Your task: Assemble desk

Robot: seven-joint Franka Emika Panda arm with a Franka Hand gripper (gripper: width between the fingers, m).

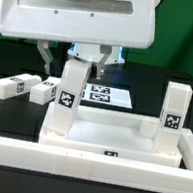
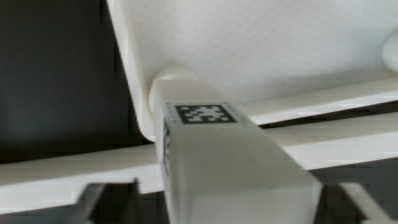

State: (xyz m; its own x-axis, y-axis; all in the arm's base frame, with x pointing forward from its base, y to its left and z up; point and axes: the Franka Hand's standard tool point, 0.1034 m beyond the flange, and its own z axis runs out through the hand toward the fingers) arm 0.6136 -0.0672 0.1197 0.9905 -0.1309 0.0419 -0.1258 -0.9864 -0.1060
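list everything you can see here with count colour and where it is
tabletop: 1, white, rimmed, centre
tilted leg: 1, white, tagged, at the tabletop's corner on the exterior view's left
upright leg: 1, white, tagged, right corner
loose legs: 2, white, tagged, lying on the table, left
marker board: 1, white, behind the tabletop
rail: 1, white, along the front
table: 1, black
arm: 1, white, above
pincer: 1, dark, open, astride the tilted leg's top

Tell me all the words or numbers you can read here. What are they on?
Words, numbers, brand names: none can be read anywhere.
Black-and-white square patterns only, not writing: on the leg close in the wrist view, the upright leg, the loose leg, the second loose leg, the tabletop rim and the marker board.
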